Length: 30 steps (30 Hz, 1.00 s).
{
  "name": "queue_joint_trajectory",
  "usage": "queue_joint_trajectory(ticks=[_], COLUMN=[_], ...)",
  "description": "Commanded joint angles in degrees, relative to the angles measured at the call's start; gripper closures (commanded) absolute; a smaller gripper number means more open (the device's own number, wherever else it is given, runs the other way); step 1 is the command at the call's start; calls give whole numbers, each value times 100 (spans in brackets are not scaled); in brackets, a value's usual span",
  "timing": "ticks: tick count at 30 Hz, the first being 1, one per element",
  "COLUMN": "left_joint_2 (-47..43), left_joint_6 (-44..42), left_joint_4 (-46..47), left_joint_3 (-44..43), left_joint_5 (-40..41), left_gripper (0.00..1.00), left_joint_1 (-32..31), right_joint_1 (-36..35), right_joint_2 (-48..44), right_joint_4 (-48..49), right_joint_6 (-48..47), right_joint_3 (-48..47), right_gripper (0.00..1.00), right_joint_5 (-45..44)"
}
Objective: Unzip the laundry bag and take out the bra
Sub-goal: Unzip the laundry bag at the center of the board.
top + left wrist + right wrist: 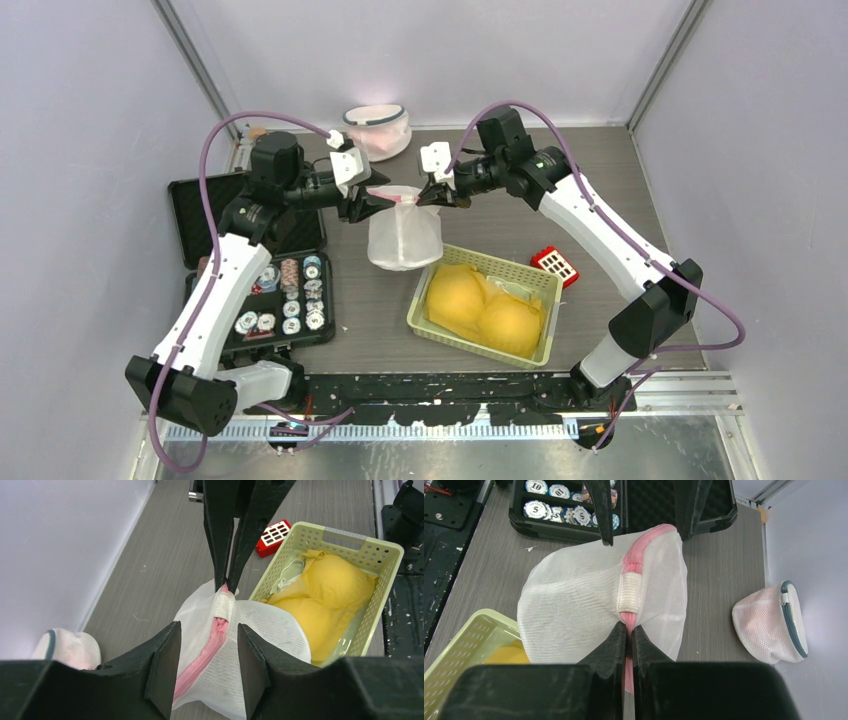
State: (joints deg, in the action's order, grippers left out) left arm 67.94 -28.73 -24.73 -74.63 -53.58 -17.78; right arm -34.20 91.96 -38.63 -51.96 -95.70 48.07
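Observation:
A white mesh laundry bag (404, 240) with a pink zipper (636, 560) hangs above the table's middle. My right gripper (628, 627) is shut on the pink zipper end beside the white elastic tab (629, 592) and holds the bag up; it also shows in the top view (430, 197). My left gripper (207, 630) is open, one finger on each side of the zipper seam (212, 642), and touches nothing that I can see. What is inside the bag does not show. The zipper looks closed.
A pale green basket (540, 280) with yellow bras (485, 305) sits front right of the bag. A red block (555, 263) lies beside it. An open black case of poker chips (285, 295) is at the left. A second round mesh bag (378, 130) stands at the back.

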Motion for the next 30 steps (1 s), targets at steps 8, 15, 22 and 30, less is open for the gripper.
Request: queue_joint_trajectory(ticks=[8, 15, 22, 30], left_joint_2=[-13, 83, 90, 95], left_joint_6=[246, 297, 326, 138], left_joint_4=[-190, -359, -282, -425], left_joint_3=[90, 7, 77, 128], left_joint_5=[74, 10, 92, 59], left_gripper=[55, 69, 49, 56], left_joint_1=[-15, -19, -23, -21], right_joint_1=[-109, -137, -145, -133], right_joint_2=[-311, -383, -445, -517], right_joint_4=[432, 566, 696, 868], right_joint_6=[123, 200, 278, 404], right_joint_3=[-279, -213, -142, -46], right_gripper=[99, 100, 99, 99], right_joint_5=[124, 166, 220, 222])
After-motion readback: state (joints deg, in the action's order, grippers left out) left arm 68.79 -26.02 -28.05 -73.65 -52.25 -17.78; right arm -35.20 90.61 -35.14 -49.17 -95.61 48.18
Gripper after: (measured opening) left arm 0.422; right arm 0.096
